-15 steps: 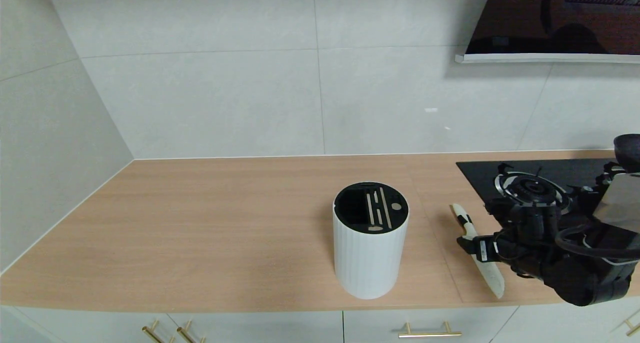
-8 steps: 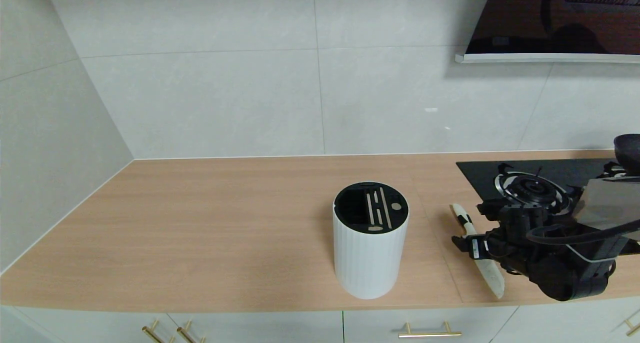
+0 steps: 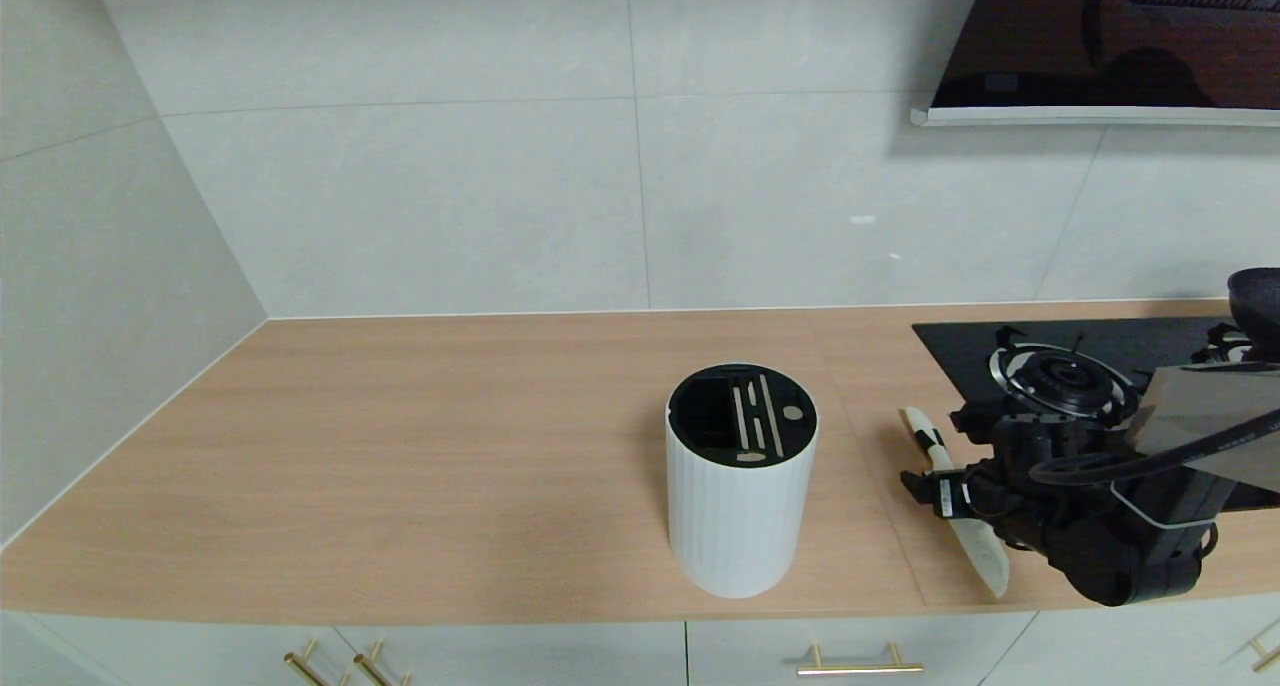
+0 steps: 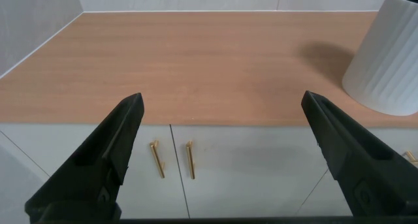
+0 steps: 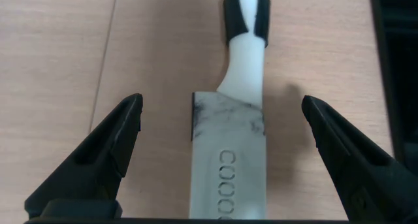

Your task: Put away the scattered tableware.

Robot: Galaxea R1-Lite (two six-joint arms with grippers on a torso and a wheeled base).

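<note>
A white knife (image 3: 925, 437) with a black-banded handle lies flat on the wooden counter (image 3: 450, 446), just left of the hob, its blade pointing toward the front edge. My right gripper (image 3: 938, 458) hovers open right over it; in the right wrist view the gripper (image 5: 221, 105) straddles the knife (image 5: 230, 152) where blade meets handle, not touching. A white ribbed knife holder (image 3: 740, 486) with a black slotted top stands upright mid-counter. My left gripper (image 4: 222, 101) is open and empty over the counter's front edge, with the holder (image 4: 385, 61) off to one side.
A black gas hob (image 3: 1060, 376) sits at the right of the counter, a dark pot (image 3: 1256, 298) at its far edge. A range hood (image 3: 1100, 56) hangs above. Tiled walls close the back and left. Drawer handles (image 4: 171, 166) line the cabinet front.
My right arm has sunk lower and edged left, bringing its open gripper closer over the knife. The knife and the holder have not moved.
</note>
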